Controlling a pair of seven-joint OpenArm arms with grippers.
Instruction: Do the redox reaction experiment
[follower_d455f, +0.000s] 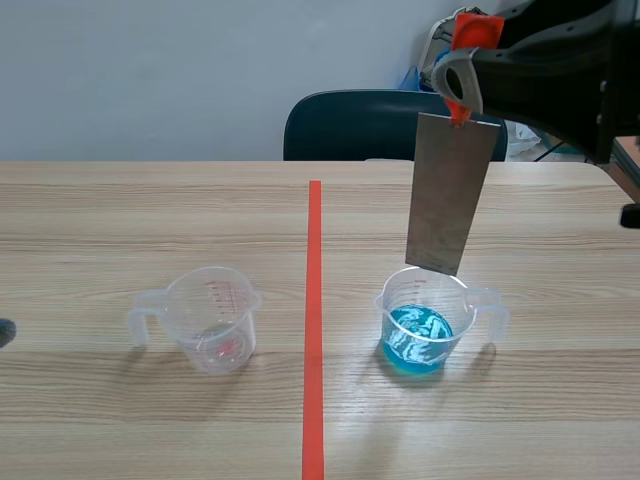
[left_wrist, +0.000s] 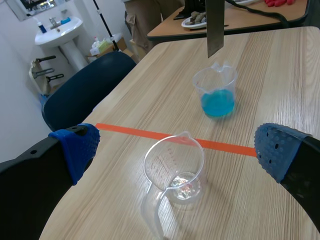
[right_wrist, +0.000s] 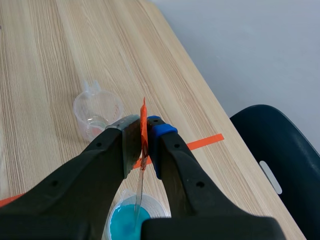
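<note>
The thin grey metal strip (follower_d455f: 448, 195), prob stiff, light, slick, is pinched at its orange tab (follower_d455f: 459, 112) by the right gripper (right_wrist: 143, 132).

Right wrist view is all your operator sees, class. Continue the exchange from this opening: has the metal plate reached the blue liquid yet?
Observer: No. The left wrist view shows the metal plate hanging clear above the beaker, its lower edge over the blue liquid, not in it.
Operator: Where is the left end effector?
Observer: Open, with the clear cup just ahead of it.
</note>
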